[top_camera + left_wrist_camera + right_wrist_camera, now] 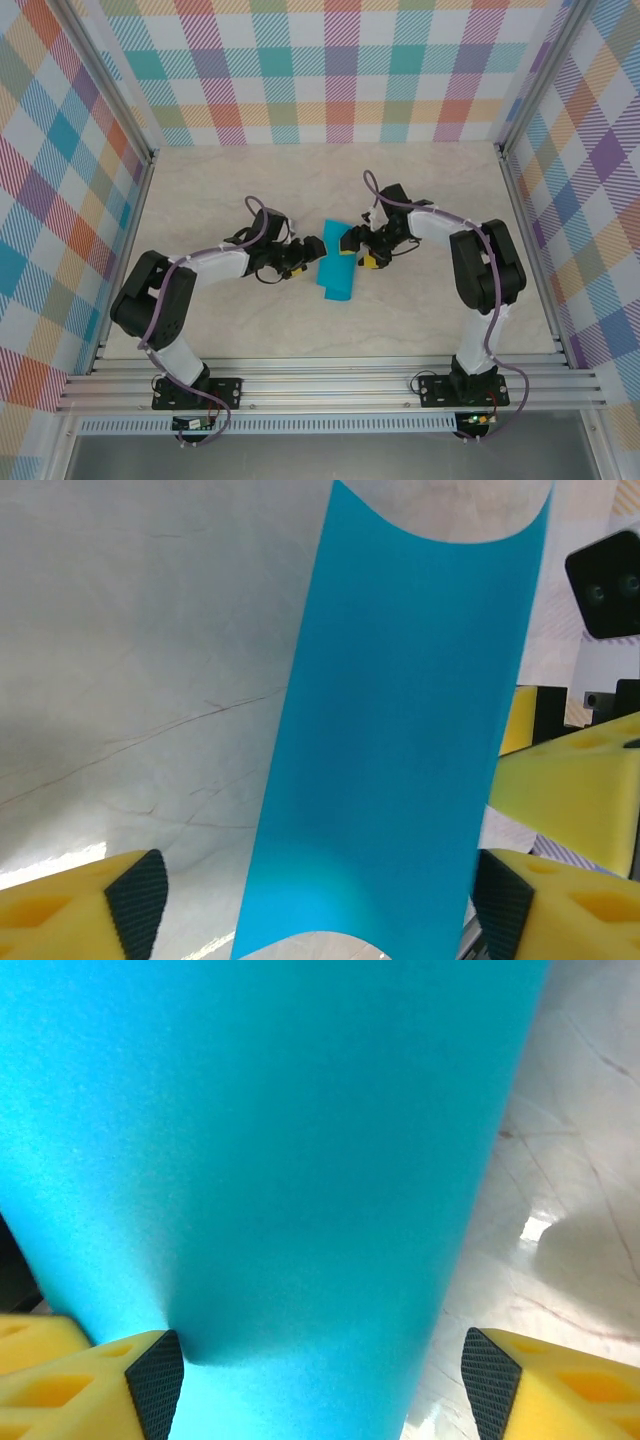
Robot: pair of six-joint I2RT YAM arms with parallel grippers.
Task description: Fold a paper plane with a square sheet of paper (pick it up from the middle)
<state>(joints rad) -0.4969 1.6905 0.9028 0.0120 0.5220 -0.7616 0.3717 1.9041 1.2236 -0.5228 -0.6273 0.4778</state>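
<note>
sheet: teal-blue paper sheet (333,272) on worktop (250,190), mid-field, btwn the two claws; shows as a narrow band, bowed, end edges curved (400,730).
L claw: (305,258) at sheet's left edge; released, jaws wide. In wrist view (320,910) sheet runs up btwn the pads, one pad clear of the paper, other at its edge.
R claw: (352,250) over sheet's far right part; released, jaws wide (325,1390). Sheet (280,1140) bears on one pad w/ a small dimple; other pad clear.
arms: low, both reaching inward.
</note>
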